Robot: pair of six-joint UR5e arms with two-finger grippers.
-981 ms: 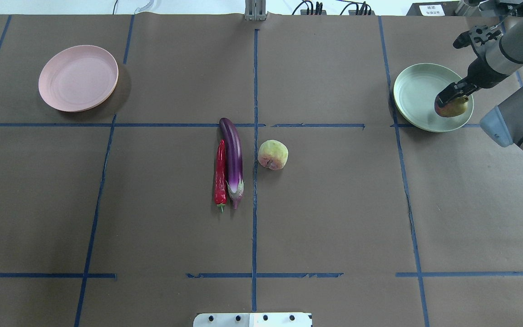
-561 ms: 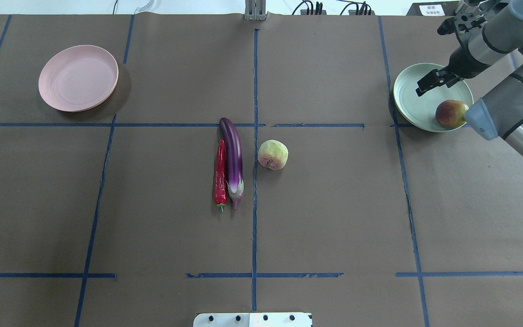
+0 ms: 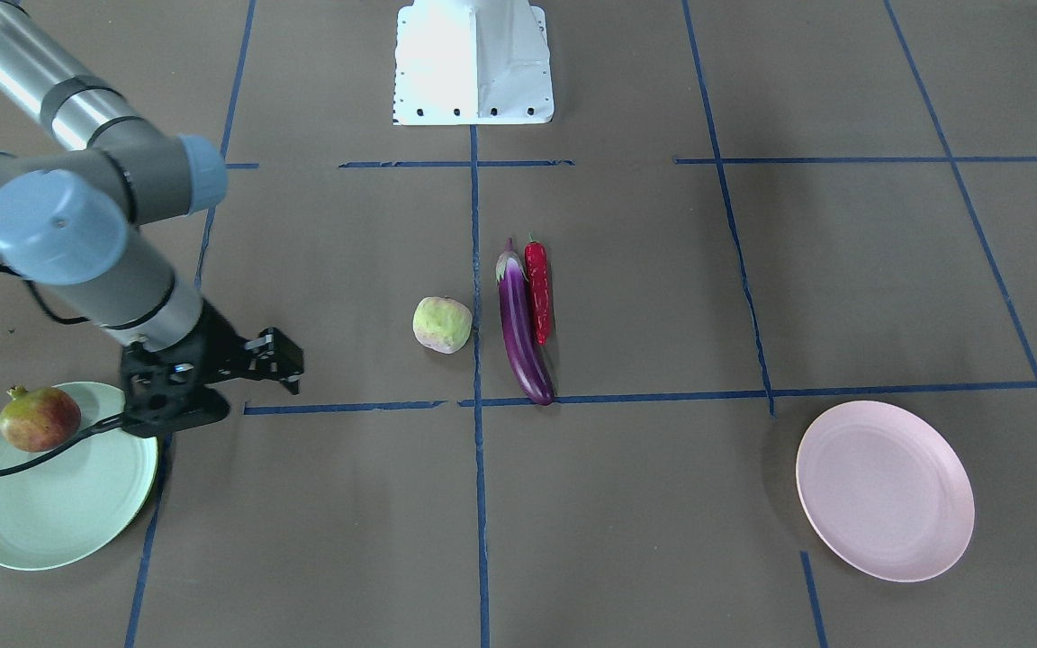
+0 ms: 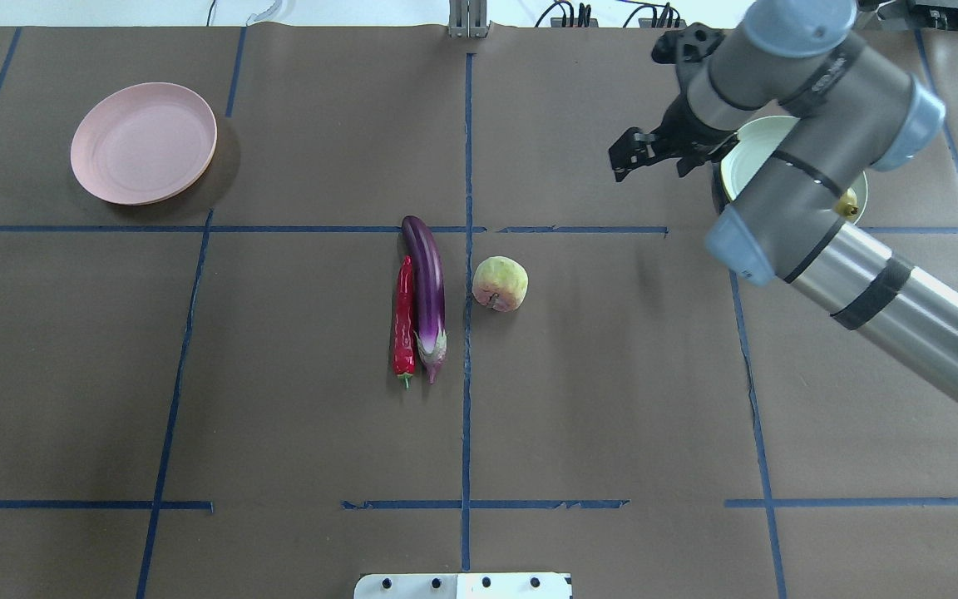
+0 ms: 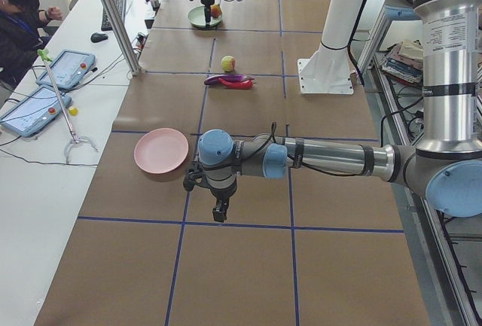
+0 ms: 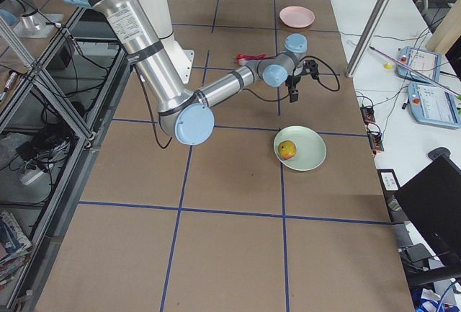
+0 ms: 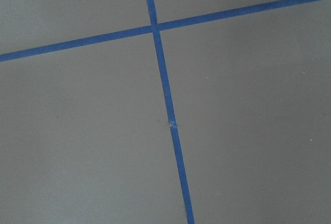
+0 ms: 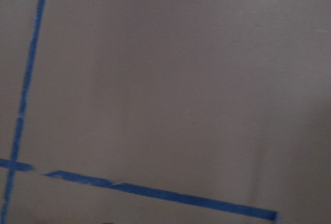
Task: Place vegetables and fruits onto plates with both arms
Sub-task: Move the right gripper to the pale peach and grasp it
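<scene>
The pomegranate [image 3: 39, 418] lies on the mint green plate [image 3: 59, 513], whose rim [image 4: 749, 162] shows past my right arm in the overhead view. My right gripper [image 4: 641, 162] hangs open and empty just left of that plate, above the bare table. At the table's middle the eggplant [image 4: 427, 287] and the chili pepper [image 4: 403, 320] lie side by side, with the bumpy pale-green fruit [image 4: 500, 284] to their right. The pink plate [image 4: 143, 143] is empty at the far left. My left gripper [image 5: 218, 211] points down beyond the pink plate; I cannot tell whether it is open.
Brown paper with blue tape lines [image 4: 466, 374] covers the table. The white base block [image 3: 473, 63] stands at the robot's edge. In the exterior left view a person [image 5: 19, 21] sits at a side bench with tablets [image 5: 34, 108].
My right gripper let go of the pomegranate onto the green plate, opened, and swung left off the plate toward the table's middle.
</scene>
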